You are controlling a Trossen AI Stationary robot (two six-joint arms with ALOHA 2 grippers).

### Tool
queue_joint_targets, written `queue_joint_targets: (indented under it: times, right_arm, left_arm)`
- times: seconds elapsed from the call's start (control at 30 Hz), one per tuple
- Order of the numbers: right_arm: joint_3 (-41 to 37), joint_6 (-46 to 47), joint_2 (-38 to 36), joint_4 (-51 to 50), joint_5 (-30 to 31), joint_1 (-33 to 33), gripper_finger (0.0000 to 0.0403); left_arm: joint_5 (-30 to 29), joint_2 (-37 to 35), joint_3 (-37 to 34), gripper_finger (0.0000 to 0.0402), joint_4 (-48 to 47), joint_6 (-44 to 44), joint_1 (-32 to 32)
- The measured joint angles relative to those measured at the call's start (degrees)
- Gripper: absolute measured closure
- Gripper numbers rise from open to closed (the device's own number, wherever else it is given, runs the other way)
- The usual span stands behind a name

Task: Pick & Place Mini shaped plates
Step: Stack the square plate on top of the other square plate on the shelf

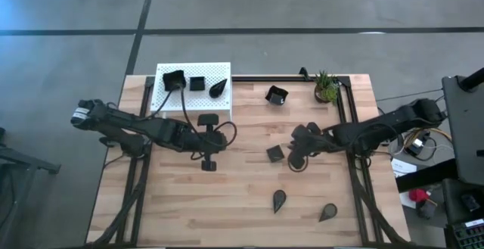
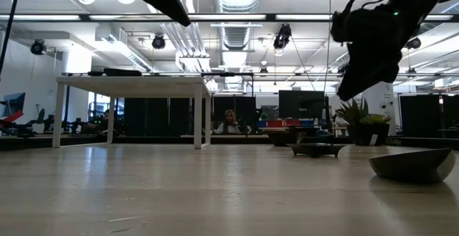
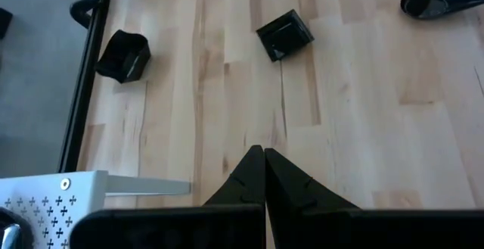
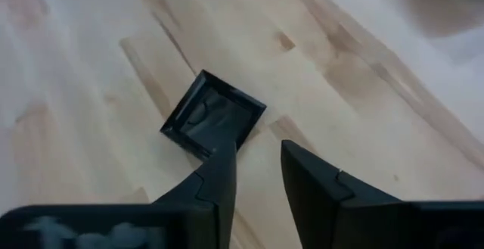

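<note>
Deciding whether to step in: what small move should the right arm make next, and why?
Probably shift the right gripper sideways over the small square plate, then lower. Its open jaws hang beside the plate's corner, one finger overlapping it, not astride.

Three plates [image 1: 197, 83] lie on the platform [image 1: 219, 71]; four [image 1: 275, 153] on the table [image 1: 242, 188].

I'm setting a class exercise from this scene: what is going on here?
A two-armed robot is sorting small black plates on a wooden table. Three plates already sit on the white platform. The right gripper hangs open beside a square plate, one finger at its edge, holding nothing. The left gripper waits shut over bare wood. Two teardrop plates and another dish remain.
</note>
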Motion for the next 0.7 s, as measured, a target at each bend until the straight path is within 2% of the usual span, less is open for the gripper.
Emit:
queue_joint_targets:
  times: [0.33, 0.5, 0.7]
  right_arm:
    - [1.9, 7.79, 10.92, 1.35, -1.72, -3.13, 0.028]
    - [2.38, 7.8, 15.22, 4.96, -2.11, -4.06, 0.0289]
    - [2.42, 6.36, 19.49, 9.84, -5.54, -4.92, 0.0299]
  left_arm:
    - [0.0, 0.0, 0.0, 0.0401, 0.2, 0.09, 0.0]
    - [0.0, 0.0, 0.0, 0.0401, 0.29, 0.11, 0.0]
    - [0.0, 0.0, 0.0, 0.0402, 0.28, 0.11, 0.0]
